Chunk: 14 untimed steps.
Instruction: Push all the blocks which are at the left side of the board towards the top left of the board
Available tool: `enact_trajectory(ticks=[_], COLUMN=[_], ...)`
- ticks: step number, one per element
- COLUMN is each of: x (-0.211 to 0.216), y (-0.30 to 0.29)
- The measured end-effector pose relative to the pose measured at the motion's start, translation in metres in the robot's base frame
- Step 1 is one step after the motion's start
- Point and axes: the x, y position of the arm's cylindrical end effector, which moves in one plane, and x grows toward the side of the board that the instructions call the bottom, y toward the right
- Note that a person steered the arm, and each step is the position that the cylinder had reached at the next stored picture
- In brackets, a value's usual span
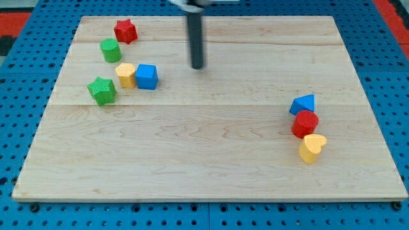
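hovering my tip (197,66) right of blue cube (147,76), touching nothing; risking shoving yellow block (126,75) into green star (101,90), scattering cluster.

Lab bench, blue pegboard (25,128), wooden board (211,160)

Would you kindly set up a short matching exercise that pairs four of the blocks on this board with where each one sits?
Column one:
1. red star block
2. blue cube
3. yellow heart block
4. green star block

Column two:
A. lowest of the three blocks at the view's right
B. nearest the board's top left corner
C. touching the yellow block, closest to my tip
D. lowest of the left-side group

Pairs: 1-B, 2-C, 3-A, 4-D
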Motion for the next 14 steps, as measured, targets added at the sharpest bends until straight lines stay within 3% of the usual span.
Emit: enact_trajectory(ticks=[1,2,4,5,7,8,9,10,11,12,14], x=[0.028,0.028,0.052,0.039,-0.020,0.025,0.003,-0.007,-0.052,-0.052,0.069], y=[-0.081,-0.153,-0.137,-0.181,-0.171,-0.178,-0.228,-0.194,-0.187,-0.182,-0.192])
